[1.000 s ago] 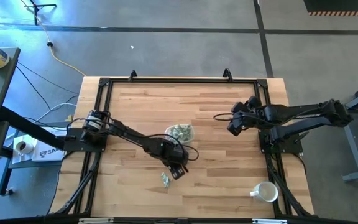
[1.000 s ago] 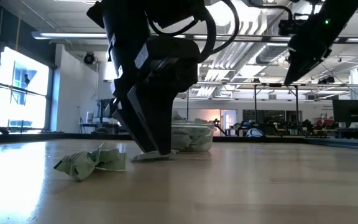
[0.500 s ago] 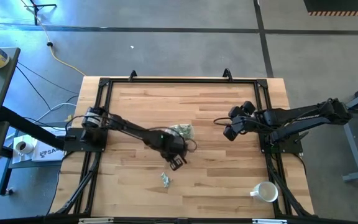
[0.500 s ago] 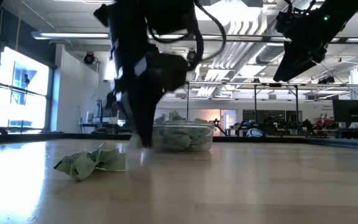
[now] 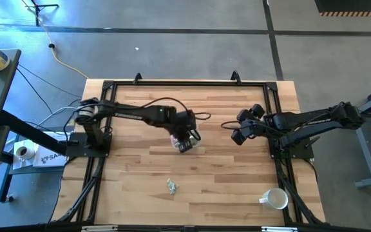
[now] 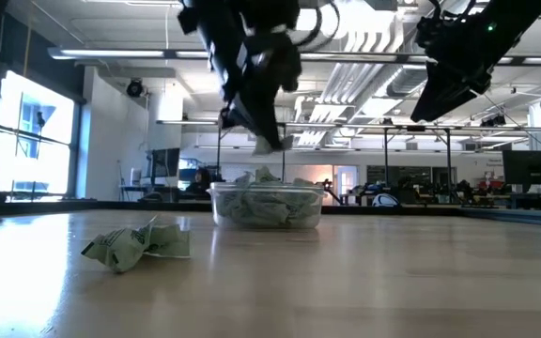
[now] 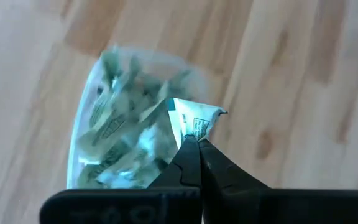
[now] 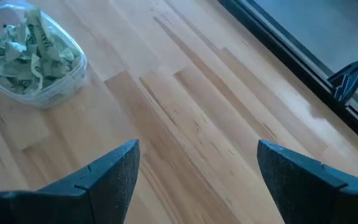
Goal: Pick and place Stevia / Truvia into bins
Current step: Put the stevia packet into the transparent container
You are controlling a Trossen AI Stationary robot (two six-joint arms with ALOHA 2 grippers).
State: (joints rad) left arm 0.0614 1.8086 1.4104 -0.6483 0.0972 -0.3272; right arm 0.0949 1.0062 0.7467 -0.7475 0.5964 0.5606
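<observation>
High view. We saw the left gripper (image 5: 185, 143) poised over the clear container (image 5: 192, 136) near the middle of the table (image 5: 237, 187), so that only an edge of the container showed. A small cluster of loose packets (image 5: 171, 186) lay on the wood well apart from it, toward the near edge. The right gripper (image 5: 239, 133) waited off to the right, and a single white mug (image 5: 275, 199) stood in the near right corner.

Low view. The left gripper (image 6: 269, 143) hung above the container (image 6: 267, 206), clear of its rim. We counted one container, heaped with green-and-white packets too tangled to number. The loose packets (image 6: 137, 244) were crumpled together; we could not tell how many they were.

Left wrist view. The left gripper (image 7: 193, 142) was clenched on one sweetener packet (image 7: 192, 122), pinched at its lower edge, with the container (image 7: 82, 137) directly beyond it. We judged that the drop would go best if the packet were centred over the opening and lowered close to the heap before the fingers parted, since so light a paper may drift or cling.

Right wrist view. The right gripper (image 8: 197, 171) stood released, fingers spread wide over bare wood, the container (image 8: 30, 53) farther off.
</observation>
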